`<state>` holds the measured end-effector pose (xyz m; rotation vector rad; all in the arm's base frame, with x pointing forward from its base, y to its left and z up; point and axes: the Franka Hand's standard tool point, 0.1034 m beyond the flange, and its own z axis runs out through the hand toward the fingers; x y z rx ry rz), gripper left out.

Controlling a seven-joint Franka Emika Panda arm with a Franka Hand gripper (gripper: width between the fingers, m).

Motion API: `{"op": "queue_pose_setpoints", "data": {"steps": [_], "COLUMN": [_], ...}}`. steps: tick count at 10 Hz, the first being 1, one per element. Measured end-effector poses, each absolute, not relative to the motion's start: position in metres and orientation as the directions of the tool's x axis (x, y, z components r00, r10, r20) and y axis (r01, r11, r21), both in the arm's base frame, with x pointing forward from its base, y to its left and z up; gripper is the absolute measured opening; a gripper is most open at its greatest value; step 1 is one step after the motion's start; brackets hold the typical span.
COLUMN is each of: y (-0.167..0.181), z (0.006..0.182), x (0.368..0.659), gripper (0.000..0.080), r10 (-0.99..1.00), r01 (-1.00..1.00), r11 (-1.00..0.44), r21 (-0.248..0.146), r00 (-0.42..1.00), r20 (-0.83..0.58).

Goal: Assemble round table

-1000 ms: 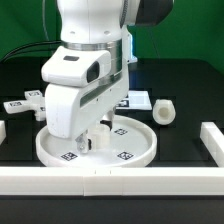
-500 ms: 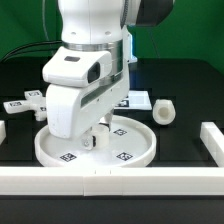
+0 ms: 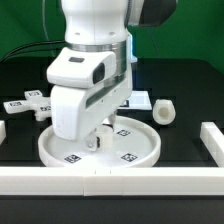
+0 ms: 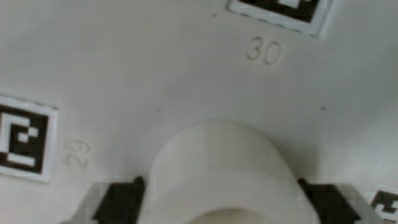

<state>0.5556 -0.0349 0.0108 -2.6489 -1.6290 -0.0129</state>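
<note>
The large rimmed disc lies flat on the black table, tags on its face. My gripper reaches down at its centre and is shut on the disc's central hub. In the wrist view the rounded white hub fills the gap in my gripper, with a dark finger tight against each side above the disc's face. The short thick cylinder stands to the exterior view's right, behind the disc. The small cross-shaped piece lies at the exterior view's left.
Long white bars border the workspace at the front, at the exterior view's right and at its left edge. The marker board lies behind the arm. The arm's body hides the disc's far part.
The disc has slid a little toward the exterior view's right together with my gripper, which has closed on the hub.
</note>
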Motion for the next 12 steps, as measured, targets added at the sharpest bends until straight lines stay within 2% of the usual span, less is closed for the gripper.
{"op": "queue_pose_setpoints", "data": {"steps": [12], "y": [0.034], "z": [0.012], "x": [0.565], "gripper": [0.0406], "r10": [0.858], "r01": [0.858], "r11": [-0.511], "r21": [-0.045], "r00": [0.513], "r20": [0.022]}}
